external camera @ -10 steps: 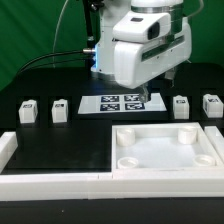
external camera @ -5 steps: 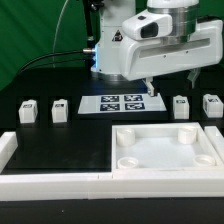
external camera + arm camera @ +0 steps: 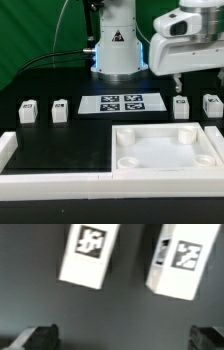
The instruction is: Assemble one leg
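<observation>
Four small white legs with fiducial tags lie on the black table: two at the exterior view's left point(image 3: 28, 110) point(image 3: 60, 110) and two at the right point(image 3: 181, 106) point(image 3: 211, 104). My gripper point(image 3: 179, 82) hangs above the two right legs, clear of them. In the wrist view the same two legs point(image 3: 88, 255) point(image 3: 180, 260) lie ahead of the gripper point(image 3: 125, 339). Its dark fingertips point(image 3: 40, 338) stand wide apart with only bare table between them. The gripper is open and empty.
The large white square tray-like part point(image 3: 165, 132) with round corner sockets lies in front of the right legs. The marker board point(image 3: 122, 102) lies in the middle. A white rim point(image 3: 50, 180) runs along the front and left. The arm's base point(image 3: 117, 45) stands behind.
The arm has swung toward the exterior view's right, from over the marker board to above the two right legs. No part has moved.
</observation>
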{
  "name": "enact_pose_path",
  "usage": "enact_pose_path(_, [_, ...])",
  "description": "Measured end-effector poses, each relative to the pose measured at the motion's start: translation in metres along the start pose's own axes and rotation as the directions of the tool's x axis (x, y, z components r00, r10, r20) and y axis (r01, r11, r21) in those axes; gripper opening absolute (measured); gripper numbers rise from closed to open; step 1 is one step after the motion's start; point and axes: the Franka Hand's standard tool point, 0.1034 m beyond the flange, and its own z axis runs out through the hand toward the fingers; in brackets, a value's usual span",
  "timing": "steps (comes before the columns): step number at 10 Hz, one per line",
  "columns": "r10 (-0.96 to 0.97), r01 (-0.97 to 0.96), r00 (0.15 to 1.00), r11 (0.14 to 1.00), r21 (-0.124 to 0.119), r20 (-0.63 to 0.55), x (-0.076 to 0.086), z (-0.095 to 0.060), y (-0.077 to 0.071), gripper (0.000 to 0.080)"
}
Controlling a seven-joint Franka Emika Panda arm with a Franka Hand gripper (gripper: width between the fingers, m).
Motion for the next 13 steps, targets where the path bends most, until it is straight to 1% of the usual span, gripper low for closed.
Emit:
enact_pose_path(1, [-0.005,0.005,1.0,1.0,0.0,0.001,0.0,0.001,-0.007,0.0649])
enact_pose_path(2, [-0.004,0.004,1.0,1.0,0.001,0.001,0.002,0.0,-0.006,0.0649])
enact_pose_path(3, [-0.005,0.005,0.999,1.0,-0.005,0.037,-0.001,0.0,-0.004,0.0649])
enact_pose_path(4, [-0.003,0.003,0.999,1.0,-0.004,0.034,0.0,0.0,-0.005,0.0649])
enact_pose_path(5, [-0.004,0.004,0.999,1.0,-0.006,0.054,-0.002,0.001,-0.004,0.0649])
enact_pose_path(6, [-0.008,0.01,0.988,1.0,-0.014,0.156,-0.011,0.003,0.0,0.0649])
enact_pose_path(7, [0.019,-0.015,0.968,1.0,-0.016,0.249,-0.018,0.01,0.002,0.0649])
enact_pose_path(8, [0.034,-0.028,0.952,0.999,-0.024,0.305,-0.024,0.015,-0.004,0.0649])
enact_pose_path(9, [0.049,-0.038,0.905,0.999,-0.034,0.421,-0.034,0.017,-0.011,0.0649])
enact_pose_path(10, [0.066,-0.053,0.856,0.998,-0.041,0.513,-0.034,0.018,-0.017,0.0649])
enact_pose_path(11, [0.074,-0.062,0.823,0.997,-0.04,0.563,-0.03,0.021,-0.021,0.0649])
enact_pose_path(12, [0.073,-0.061,0.772,0.997,-0.041,0.632,-0.032,0.021,-0.024,0.0649])
enact_pose_path(13, [0.072,-0.065,0.783,0.997,-0.034,0.617,-0.024,0.026,-0.028,0.0649])
